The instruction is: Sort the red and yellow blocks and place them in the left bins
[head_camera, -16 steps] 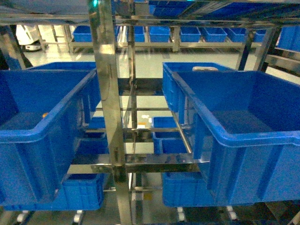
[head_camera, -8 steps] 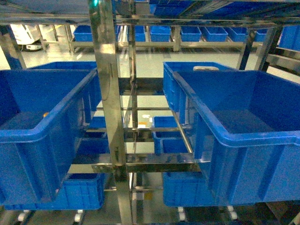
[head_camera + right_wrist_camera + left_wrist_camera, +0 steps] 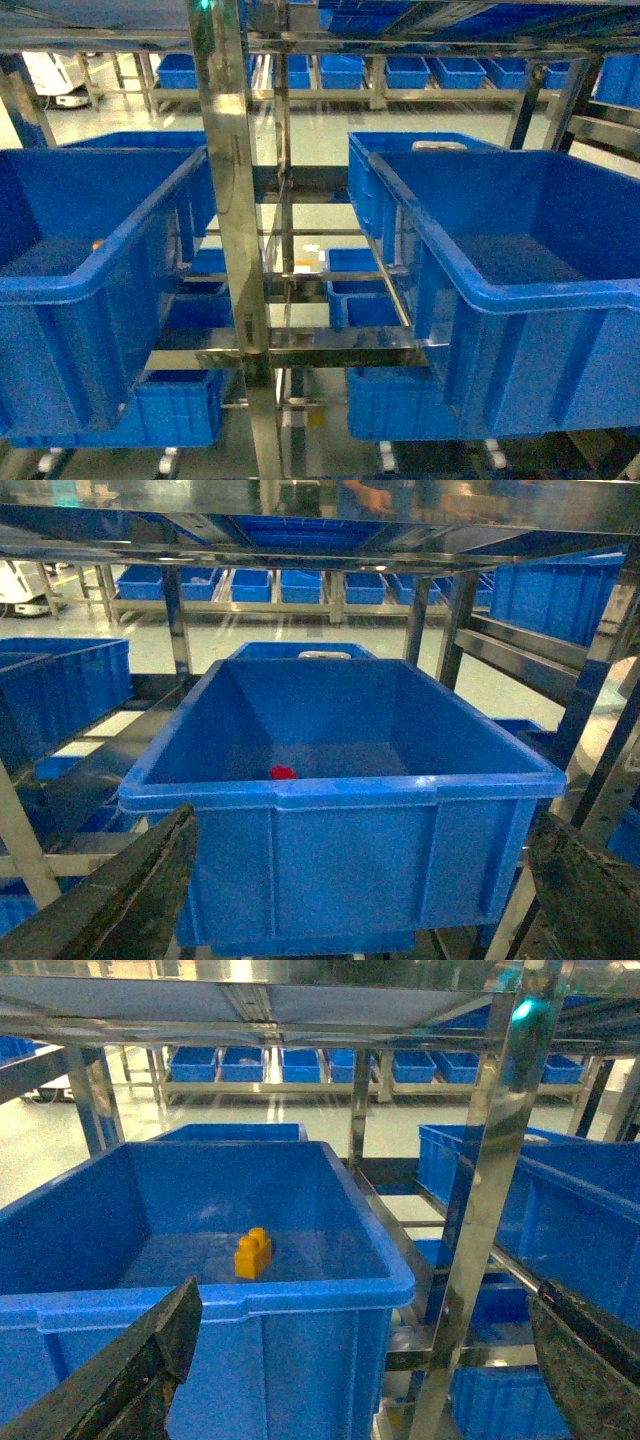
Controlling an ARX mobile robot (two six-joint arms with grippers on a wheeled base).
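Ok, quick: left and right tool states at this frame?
Left tool: open, holding nothing; the yellow brick sits in the crate ahead.
Right tool: open, holding nothing; the red brick sits in its crate.

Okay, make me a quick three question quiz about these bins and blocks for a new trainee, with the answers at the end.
1. True or false: the yellow block lies inside the left crate.
2. What colour is the block in the right crate? A red, B green, C white.
3. Fill in: the left gripper jaws are ___ and hold nothing.

Key: 1 true; 2 A; 3 open.
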